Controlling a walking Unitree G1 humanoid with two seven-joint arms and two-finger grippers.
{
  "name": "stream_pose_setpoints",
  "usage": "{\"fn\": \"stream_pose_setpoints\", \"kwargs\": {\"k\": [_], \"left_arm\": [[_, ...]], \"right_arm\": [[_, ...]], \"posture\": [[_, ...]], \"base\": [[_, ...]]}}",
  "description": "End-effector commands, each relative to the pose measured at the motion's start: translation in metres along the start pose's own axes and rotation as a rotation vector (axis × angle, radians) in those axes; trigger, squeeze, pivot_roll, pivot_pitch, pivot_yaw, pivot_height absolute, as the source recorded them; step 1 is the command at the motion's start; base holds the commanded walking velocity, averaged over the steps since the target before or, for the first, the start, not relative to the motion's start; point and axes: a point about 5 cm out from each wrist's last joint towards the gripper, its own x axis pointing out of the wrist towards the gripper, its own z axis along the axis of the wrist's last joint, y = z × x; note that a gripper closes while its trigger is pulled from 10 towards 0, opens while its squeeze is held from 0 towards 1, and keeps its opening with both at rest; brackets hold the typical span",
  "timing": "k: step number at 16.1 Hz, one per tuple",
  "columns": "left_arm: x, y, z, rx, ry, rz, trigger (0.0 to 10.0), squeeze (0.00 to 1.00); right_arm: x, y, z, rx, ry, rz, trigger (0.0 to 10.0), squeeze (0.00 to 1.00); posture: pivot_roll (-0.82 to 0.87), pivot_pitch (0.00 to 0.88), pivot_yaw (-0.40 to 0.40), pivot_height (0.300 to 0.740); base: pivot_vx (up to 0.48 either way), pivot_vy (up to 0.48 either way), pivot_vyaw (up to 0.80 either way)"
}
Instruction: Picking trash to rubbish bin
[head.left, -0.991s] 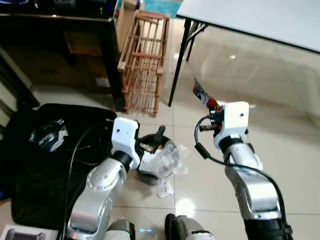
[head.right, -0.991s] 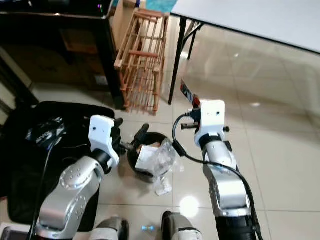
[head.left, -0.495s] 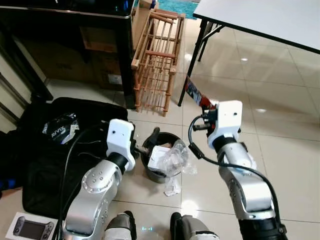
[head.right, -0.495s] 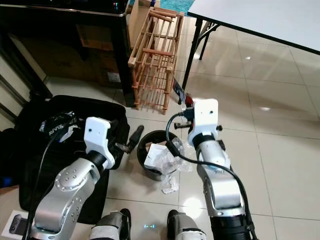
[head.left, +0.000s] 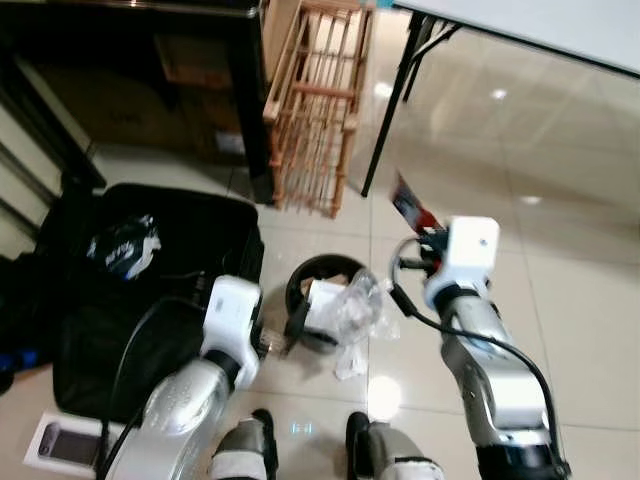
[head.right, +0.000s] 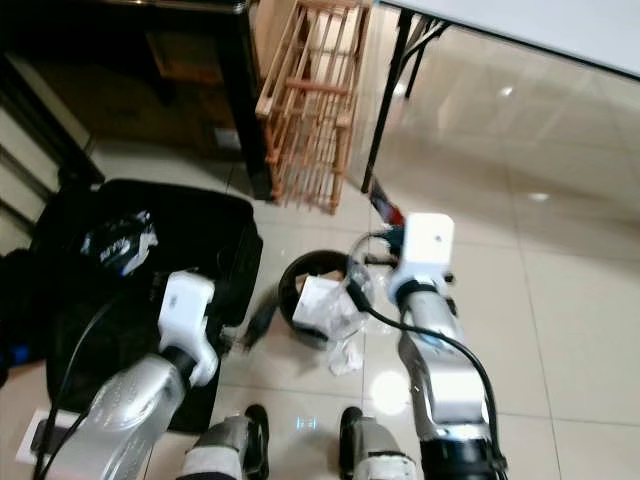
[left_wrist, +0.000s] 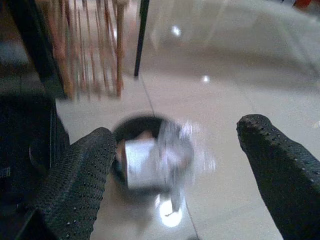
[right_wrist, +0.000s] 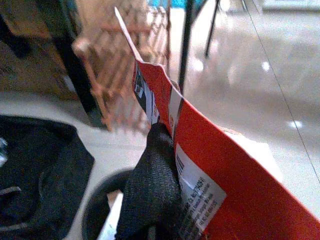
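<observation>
Right gripper (right_wrist: 165, 165) is pinching a red wrapper (head.left: 410, 205), holding it just beside and above the black bin (head.left: 322, 300) on the floor. Left gripper (left_wrist: 175, 165) is hovering near the bin, fingers spread apart and empty; crumpled clear plastic (head.left: 357, 305) is lying over the bin's rim.

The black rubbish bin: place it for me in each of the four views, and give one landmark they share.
Left eye view: rubbish bin on the floor between both arms.
Right eye view: just left of the right gripper.
Left wrist view: blurred, between the left gripper's open fingers.
Right wrist view: below the red wrapper.
Shared landmark: the wooden rack.
</observation>
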Motion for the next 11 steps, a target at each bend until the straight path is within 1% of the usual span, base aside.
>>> {"fn": "stream_pose_setpoints", "kwargs": {"k": [1,2,4,6,8,9,11], "left_arm": [[-0.010,-0.005,-0.008,-0.006,0.039,-0.047,10.0,0.00],[-0.017,-0.004,-0.012,0.002,0.060,-0.057,10.0,0.00],[-0.023,-0.006,-0.014,-0.010,0.079,-0.102,10.0,0.00],[-0.025,-0.007,-0.018,0.024,0.101,-0.128,10.0,0.00],[-0.029,-0.009,-0.019,0.012,0.107,-0.136,10.0,0.00],[-0.031,-0.013,-0.020,0.005,0.110,-0.149,10.0,0.00],[-0.030,-0.018,-0.020,0.001,0.111,-0.156,10.0,0.00]], "right_arm": [[-0.002,-0.004,-0.016,0.005,0.063,-0.021,10.0,0.00],[-0.003,-0.003,-0.019,0.006,0.079,-0.022,10.0,0.00],[-0.002,0.000,-0.027,0.022,0.120,-0.020,10.0,0.00],[0.000,0.002,-0.029,0.028,0.137,-0.014,10.0,0.00],[0.002,0.002,-0.029,0.032,0.145,-0.011,10.0,0.00],[0.004,0.001,-0.035,0.031,0.178,-0.011,10.0,0.00],[0.007,0.003,-0.035,0.014,0.177,-0.003,10.0,0.00]], "posture": [[0.11,0.398,-0.021,0.740],[0.12,0.427,-0.018,0.740],[0.12,0.445,-0.025,0.740],[0.12,0.445,-0.025,0.740],[0.12,0.451,-0.045,0.740],[0.11,0.450,-0.049,0.740],[0.11,0.463,-0.054,0.740]], "base": [[0.000,0.000,0.00],[0.000,0.000,0.00],[0.000,0.000,0.00],[0.000,0.000,0.00],[0.000,0.000,0.00],[0.000,0.000,0.00],[0.000,0.000,0.00]]}}
